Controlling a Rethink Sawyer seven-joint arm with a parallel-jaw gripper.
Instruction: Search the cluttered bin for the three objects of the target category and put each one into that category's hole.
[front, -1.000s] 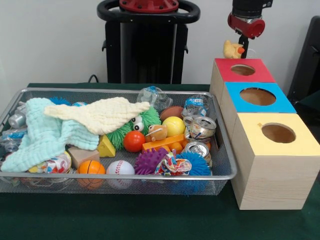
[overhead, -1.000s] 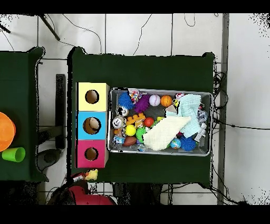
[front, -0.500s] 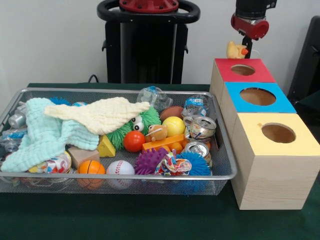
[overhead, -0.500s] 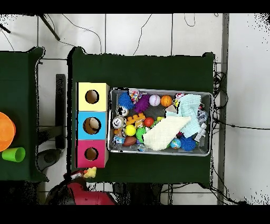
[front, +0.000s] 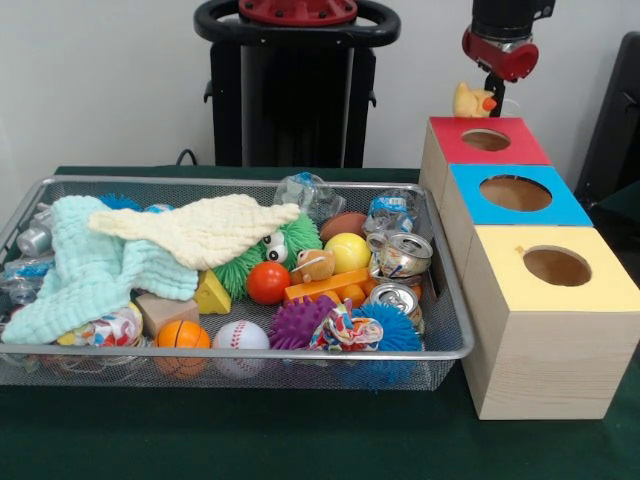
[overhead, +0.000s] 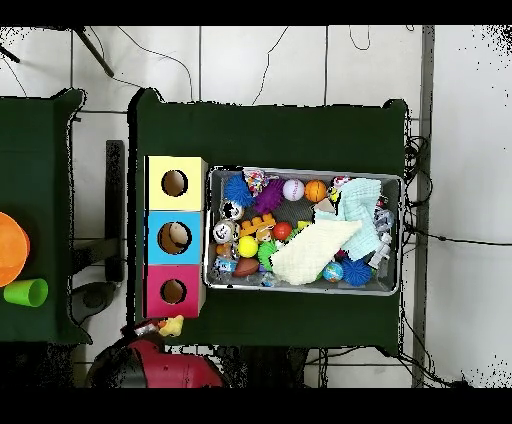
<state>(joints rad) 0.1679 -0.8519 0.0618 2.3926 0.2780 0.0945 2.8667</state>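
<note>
- The yellow duck toy (front: 468, 99) sits slightly further right than a second ago, carried by the gripper (front: 489, 98), whose fingers clasp it (orange beak showing).
- It hangs just behind the red box (front: 486, 140).
- The wire bin (front: 440, 300) stays cluttered.

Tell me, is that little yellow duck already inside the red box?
No, the yellow duck hangs from the claw above and behind the red box.
</note>
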